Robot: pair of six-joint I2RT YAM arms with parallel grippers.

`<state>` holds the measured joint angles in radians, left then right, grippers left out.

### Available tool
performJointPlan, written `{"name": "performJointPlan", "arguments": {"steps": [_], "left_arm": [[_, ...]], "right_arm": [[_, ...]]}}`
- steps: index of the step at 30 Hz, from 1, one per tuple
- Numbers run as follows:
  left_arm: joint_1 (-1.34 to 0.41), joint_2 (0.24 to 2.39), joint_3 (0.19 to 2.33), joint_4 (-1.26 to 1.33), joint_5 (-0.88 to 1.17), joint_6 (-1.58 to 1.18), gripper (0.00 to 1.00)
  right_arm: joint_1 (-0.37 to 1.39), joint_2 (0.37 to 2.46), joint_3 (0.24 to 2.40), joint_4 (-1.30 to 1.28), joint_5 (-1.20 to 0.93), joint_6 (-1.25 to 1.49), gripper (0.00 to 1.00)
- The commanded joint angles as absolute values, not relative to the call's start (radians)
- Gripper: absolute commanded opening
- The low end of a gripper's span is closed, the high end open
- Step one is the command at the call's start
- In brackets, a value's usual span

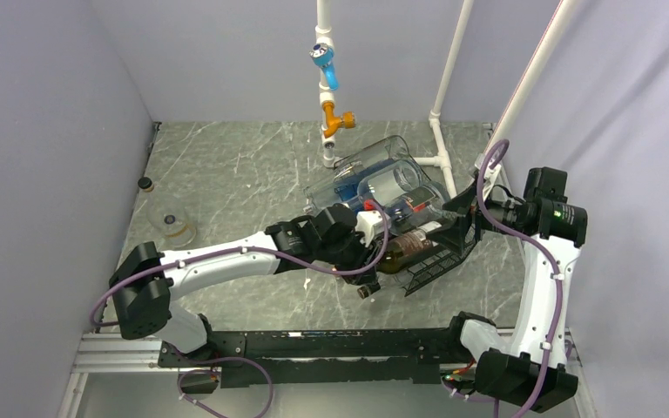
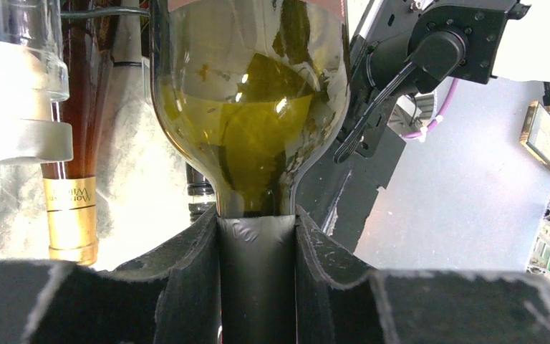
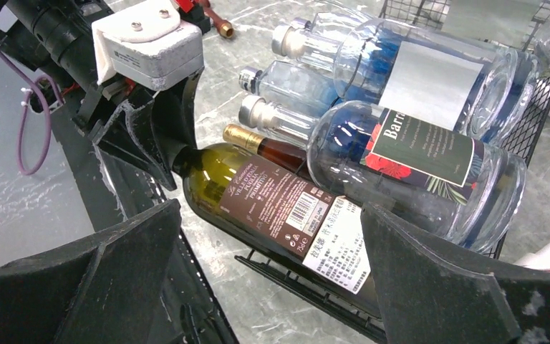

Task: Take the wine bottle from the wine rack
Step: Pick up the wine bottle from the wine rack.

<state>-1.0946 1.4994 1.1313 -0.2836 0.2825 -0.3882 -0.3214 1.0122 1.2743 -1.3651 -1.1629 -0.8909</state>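
The wine bottle is green glass with a brown label and lies on the lowest tier of the black wire wine rack. My left gripper is shut on its black foil neck, with both fingers pressed on the foil in the left wrist view. The bottle's shoulder fills that view. My right gripper is open at the rack's right end. In the right wrist view its fingers stand wide apart on either side of the bottle's base and the rack's edge.
Several clear glass bottles and an amber gold-capped bottle lie in the rack beside and above the wine bottle. A white pipe frame with blue and orange fittings stands behind. A clear glass bottle with a black cap is at the left.
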Motion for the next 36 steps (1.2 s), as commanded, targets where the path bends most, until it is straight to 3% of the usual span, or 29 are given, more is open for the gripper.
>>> {"name": "performJointPlan", "arguments": {"steps": [1,36], "left_arm": [[-1.079,1.401,1.136,-0.065,0.336,-0.415,0.00],[-1.033,1.230,1.057,-0.029,0.525,-0.437,0.00]], "right_arm": [[-0.329,1.015,1.319,-1.385,-1.215,-0.905,1.00],[-0.321,1.127,1.545,-1.498,-1.223,-0.954,1.00]]}}
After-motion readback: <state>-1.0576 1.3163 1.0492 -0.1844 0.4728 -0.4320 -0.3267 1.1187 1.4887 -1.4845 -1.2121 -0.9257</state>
